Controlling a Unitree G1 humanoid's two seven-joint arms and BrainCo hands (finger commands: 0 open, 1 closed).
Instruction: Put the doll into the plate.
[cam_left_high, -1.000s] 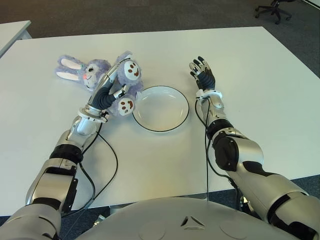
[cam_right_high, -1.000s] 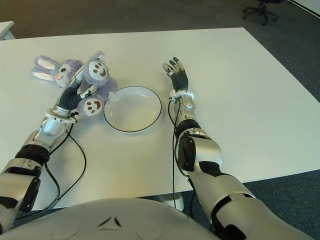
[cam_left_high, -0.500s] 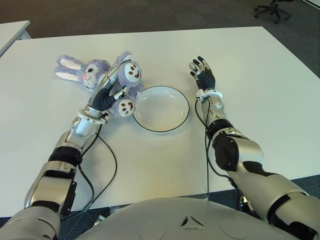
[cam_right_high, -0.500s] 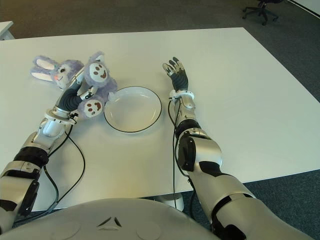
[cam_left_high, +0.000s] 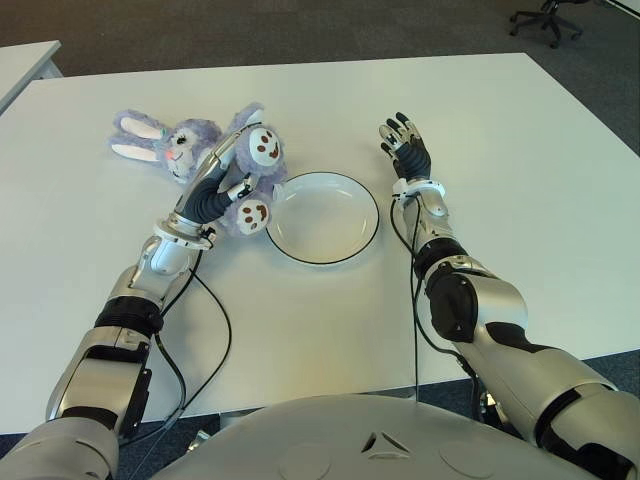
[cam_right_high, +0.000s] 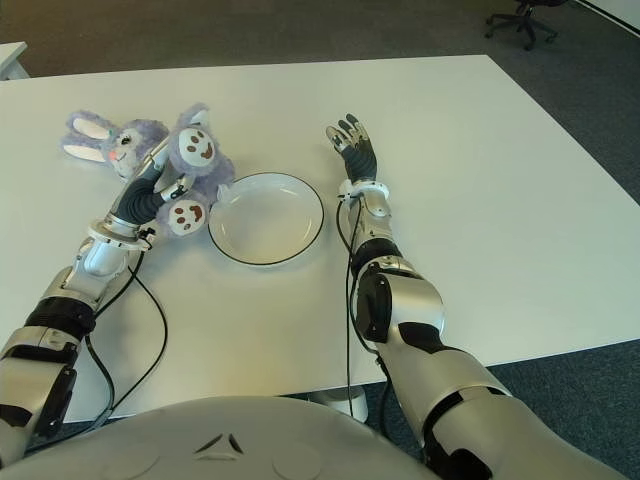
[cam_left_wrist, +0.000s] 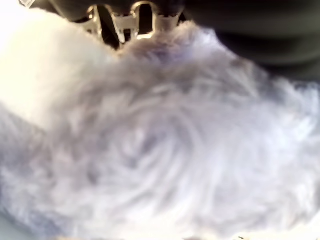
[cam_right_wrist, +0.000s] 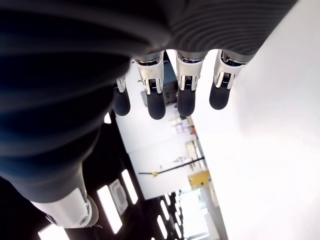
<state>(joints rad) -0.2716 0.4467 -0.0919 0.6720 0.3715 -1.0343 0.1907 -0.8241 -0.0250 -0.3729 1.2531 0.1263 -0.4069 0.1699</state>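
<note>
A purple plush bunny doll (cam_left_high: 190, 140) with white ears and white foot pads lies on the white table, just left of the plate. My left hand (cam_left_high: 222, 176) is on the doll's body, fingers open against it between the two feet. In the left wrist view purple fur (cam_left_wrist: 165, 150) fills nearly everything right under the fingers. The white plate (cam_left_high: 345, 245) with a dark rim sits at the table's middle with nothing in it. My right hand (cam_left_high: 405, 148) shows to the right of the plate, fingers spread, holding nothing.
The white table (cam_left_high: 520, 170) stretches wide to the right and toward me. A black cable (cam_left_high: 222, 330) runs from my left arm across the table. An office chair (cam_left_high: 545, 15) stands on the dark carpet at the far right.
The doll's feet have shifted slightly in my left hand, and my left forearm has edged a little. The right hand has not moved.
</note>
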